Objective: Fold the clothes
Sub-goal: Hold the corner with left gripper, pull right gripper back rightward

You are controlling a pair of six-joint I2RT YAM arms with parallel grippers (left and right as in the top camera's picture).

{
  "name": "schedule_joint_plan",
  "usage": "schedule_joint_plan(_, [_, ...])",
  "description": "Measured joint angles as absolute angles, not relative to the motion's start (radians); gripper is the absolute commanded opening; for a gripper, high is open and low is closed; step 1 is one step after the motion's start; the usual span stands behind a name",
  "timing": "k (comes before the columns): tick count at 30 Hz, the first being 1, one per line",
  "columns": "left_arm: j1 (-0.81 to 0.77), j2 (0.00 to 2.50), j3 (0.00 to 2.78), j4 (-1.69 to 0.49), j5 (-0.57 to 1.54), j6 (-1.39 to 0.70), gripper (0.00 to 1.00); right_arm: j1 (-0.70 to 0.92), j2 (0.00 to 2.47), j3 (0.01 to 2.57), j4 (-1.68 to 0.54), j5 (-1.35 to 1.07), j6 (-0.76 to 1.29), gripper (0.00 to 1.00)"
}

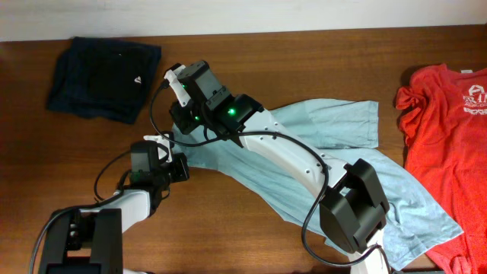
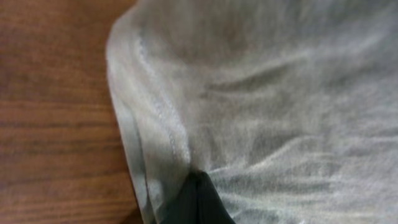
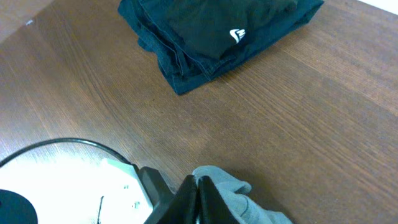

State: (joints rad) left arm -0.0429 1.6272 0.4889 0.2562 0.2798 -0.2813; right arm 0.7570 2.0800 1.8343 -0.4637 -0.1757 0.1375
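The pale blue-grey T-shirt (image 1: 335, 152) lies spread from the table's middle to the front right. My left gripper (image 1: 183, 169) is shut on its left edge; in the left wrist view the cloth (image 2: 261, 93) fills the frame and the dark fingertips (image 2: 196, 202) pinch its hem. My right gripper (image 1: 177, 127) reaches across the shirt and is shut on a small bunch of the same cloth (image 3: 236, 196) at its fingertips (image 3: 199, 190), well above the wood. The red T-shirt with white print (image 1: 441, 129) lies flat at the right edge.
A folded dark navy garment (image 1: 103, 67) with a small white logo lies at the back left; it also shows in the right wrist view (image 3: 211, 28). Part of the left arm's white housing (image 3: 68, 186) sits close beside the right fingers. Brown wooden table (image 1: 289, 57).
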Motion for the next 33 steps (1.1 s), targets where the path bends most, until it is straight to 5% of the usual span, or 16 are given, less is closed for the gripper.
schedule_joint_plan(7, [-0.040,1.530,0.509,-0.002,0.272,-0.330,0.00,0.733,2.080,1.834,-0.461,-0.180,0.139,0.57])
schedule_joint_plan(9, [-0.039,1.484,0.521,-0.133,0.269,-0.337,0.00,0.725,2.080,1.834,-0.459,-0.181,0.133,0.61])
schedule_joint_plan(24, [-0.039,1.057,0.646,-0.860,0.198,-0.336,0.00,0.576,1.995,1.835,-0.651,-0.136,0.108,0.63])
schedule_joint_plan(33, [-0.039,0.989,0.647,-0.634,0.079,-0.307,0.00,0.400,1.972,1.835,-0.821,-0.128,0.109,0.66])
